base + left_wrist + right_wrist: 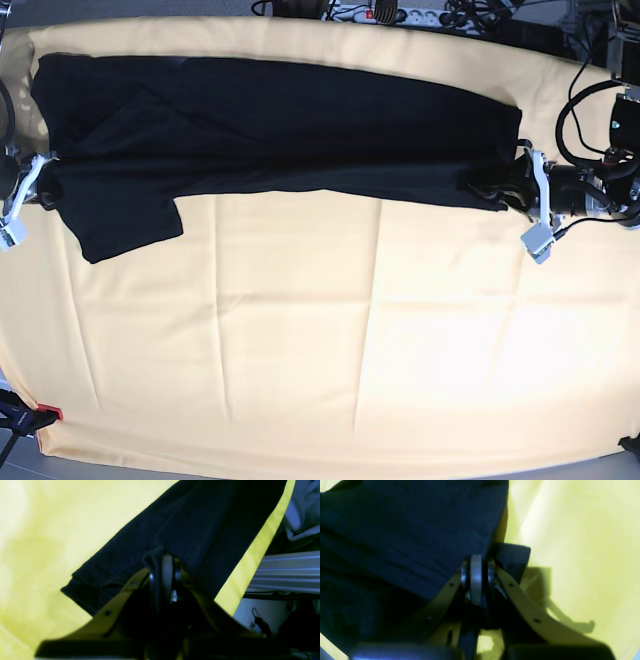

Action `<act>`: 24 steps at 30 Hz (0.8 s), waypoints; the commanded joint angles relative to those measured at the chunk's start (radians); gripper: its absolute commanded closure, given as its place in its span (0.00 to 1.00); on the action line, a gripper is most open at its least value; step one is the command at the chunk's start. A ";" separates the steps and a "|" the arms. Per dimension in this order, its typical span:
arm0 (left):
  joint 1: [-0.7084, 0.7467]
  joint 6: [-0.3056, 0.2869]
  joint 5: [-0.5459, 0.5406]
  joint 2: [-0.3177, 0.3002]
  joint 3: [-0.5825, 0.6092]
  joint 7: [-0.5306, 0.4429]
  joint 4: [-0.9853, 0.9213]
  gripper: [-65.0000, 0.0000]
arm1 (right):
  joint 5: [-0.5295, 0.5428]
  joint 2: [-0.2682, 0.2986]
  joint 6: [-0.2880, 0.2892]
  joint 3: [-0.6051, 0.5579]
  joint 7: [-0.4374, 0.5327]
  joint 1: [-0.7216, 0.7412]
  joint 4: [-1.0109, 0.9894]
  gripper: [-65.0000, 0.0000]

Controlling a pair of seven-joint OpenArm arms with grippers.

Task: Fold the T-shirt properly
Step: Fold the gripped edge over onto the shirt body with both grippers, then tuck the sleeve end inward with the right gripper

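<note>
Fingers of both grippers clamped on opposite ends of the black T-shirt.

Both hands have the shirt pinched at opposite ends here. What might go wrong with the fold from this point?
1. The left hand pinches only a small bunch of the T-shirt, so the cloth may slip out if pulled.
2. A sleeve flap hangs loose near the right hand, so it may fold unevenly.
3. The grip sits near the table cloth edge; dragging could pull the shirt off.
</note>
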 commanded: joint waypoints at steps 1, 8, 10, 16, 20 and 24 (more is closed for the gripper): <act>-0.017 -0.007 -0.039 -0.019 -0.014 -0.011 0.013 1.00 | 0.003 0.030 -0.001 0.015 0.016 0.013 0.012 1.00; 0.034 -0.007 -0.103 -0.019 -0.014 -0.011 0.013 0.38 | 0.027 0.032 -0.001 0.015 0.006 0.018 0.012 0.48; 0.039 -0.007 -0.103 -0.017 -0.014 -0.011 0.013 0.35 | 0.082 0.032 -0.001 0.015 0.006 0.038 0.013 0.37; 0.050 -0.007 -0.103 -0.017 -0.014 -0.011 0.013 0.35 | 0.243 0.003 -0.001 0.015 0.035 0.119 0.012 0.37; 0.063 -0.007 -0.103 -0.016 -0.014 -0.011 0.013 0.35 | 0.045 -0.101 -0.005 0.015 0.132 0.147 0.005 0.37; 0.064 -0.007 -0.103 -0.017 -0.014 -0.010 0.013 0.35 | -0.212 -0.195 -0.102 0.015 0.227 0.195 -0.062 0.37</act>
